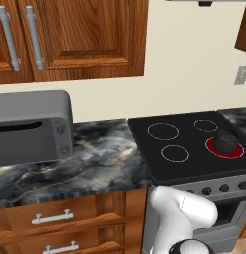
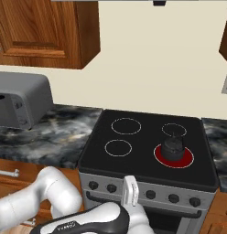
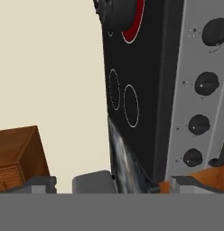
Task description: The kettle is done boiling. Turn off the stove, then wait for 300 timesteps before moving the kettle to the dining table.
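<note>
Spread wide, my end effector (image 3: pixel 102 182) grips nothing; in the hand view its two tips poke up at the bottom edge, well apart, with the rolled scene between them. In the right base view my white hand sits low in front of the oven front, fingers hard to make out against the grey metal.

Nearest to me is the row of black knobs (image 3: pixel 200 123) on the stove (image 2: pixel 133 160); four show in the hand view, the top one cut by the frame edge. From here I can't read which way any knob is turned.

Past them, the black glass with thin white rings. The front right burner (image 2: pixel 186 161) glows red, and the kettle (image 2: pixel 173 147) sits on it, upright, knob on top. In the hand view the kettle is cropped at the upper edge.

Left of the stove, marbled worktop (image 1: pixel 105 158), then the grey microwave (image 1: pixel 33 126), its left side cut off. Wooden cabinets (image 1: pixel 90 37) hang above.
</note>
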Available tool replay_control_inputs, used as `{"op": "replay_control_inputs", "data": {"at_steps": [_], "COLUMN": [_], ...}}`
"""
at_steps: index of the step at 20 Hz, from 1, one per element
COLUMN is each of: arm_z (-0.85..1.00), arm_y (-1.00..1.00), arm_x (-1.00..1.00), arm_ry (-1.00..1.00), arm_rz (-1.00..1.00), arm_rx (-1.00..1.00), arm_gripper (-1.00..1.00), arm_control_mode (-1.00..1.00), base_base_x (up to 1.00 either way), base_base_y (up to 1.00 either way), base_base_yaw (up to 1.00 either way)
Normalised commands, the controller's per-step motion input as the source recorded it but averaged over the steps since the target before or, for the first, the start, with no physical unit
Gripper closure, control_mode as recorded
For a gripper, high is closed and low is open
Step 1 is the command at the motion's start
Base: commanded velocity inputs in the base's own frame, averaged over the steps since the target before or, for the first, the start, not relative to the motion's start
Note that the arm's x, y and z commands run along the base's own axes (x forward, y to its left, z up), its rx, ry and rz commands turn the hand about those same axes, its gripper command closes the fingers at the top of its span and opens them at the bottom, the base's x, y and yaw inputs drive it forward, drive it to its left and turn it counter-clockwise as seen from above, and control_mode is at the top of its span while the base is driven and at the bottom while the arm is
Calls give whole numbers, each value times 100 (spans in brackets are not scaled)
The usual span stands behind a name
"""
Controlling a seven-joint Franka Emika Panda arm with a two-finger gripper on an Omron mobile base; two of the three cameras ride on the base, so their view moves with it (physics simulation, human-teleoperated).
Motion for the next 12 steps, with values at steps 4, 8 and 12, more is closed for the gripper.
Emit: {"op": "replay_control_inputs", "data": {"at_steps": [4,8,12], "arm_z": [-16,-17,-18], "arm_y": [-10,-7,-1], "arm_x": [0,0,5], "arm_ry": [-1,0,0], "arm_rz": [-1,-2,-2], "arm_rx": [1,1,0], "arm_gripper": [-100,-100,-100], "arm_control_mode": [-100,-100,-100], "base_base_x": [0,0,0], "base_base_y": [0,0,0], "base_base_yaw": [0,0,0]}}
